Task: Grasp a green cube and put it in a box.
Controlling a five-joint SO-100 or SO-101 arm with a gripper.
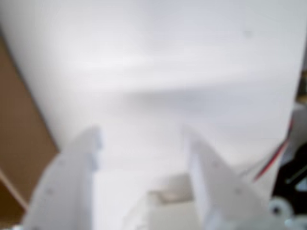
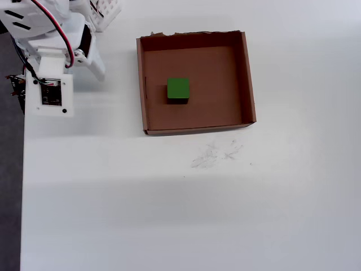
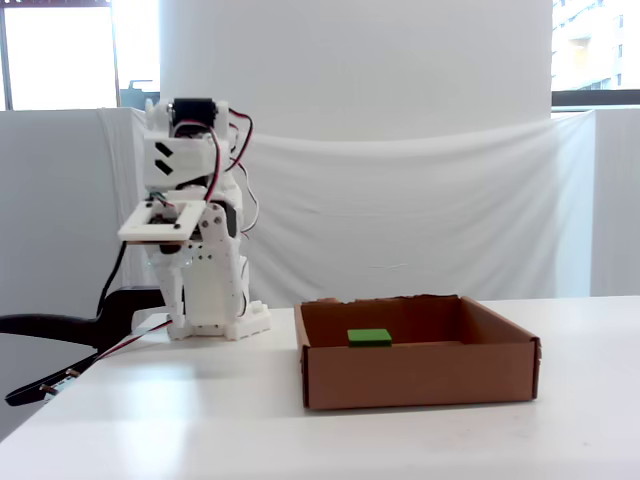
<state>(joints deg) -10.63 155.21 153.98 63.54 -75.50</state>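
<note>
The cube [image 2: 178, 90] sits inside the box [image 2: 249, 79], a bit left of its middle. The gripper [image 1: 141, 143] is empty, fingers apart, tucked by the desk's [image 2: 169, 214] far-left corner, well away from the box.

The bench [image 2: 169, 214] is seen straight down in the overhead view, with the box [image 2: 248, 79] near its far edge and the arm [image 2: 51, 51] at the left edge. The same box [image 3: 415, 375] and arm [image 3: 195, 250] are taken level from the front edge in the fixed view. The wrist view is close and blurred, past the jaws onto the bench.
</note>
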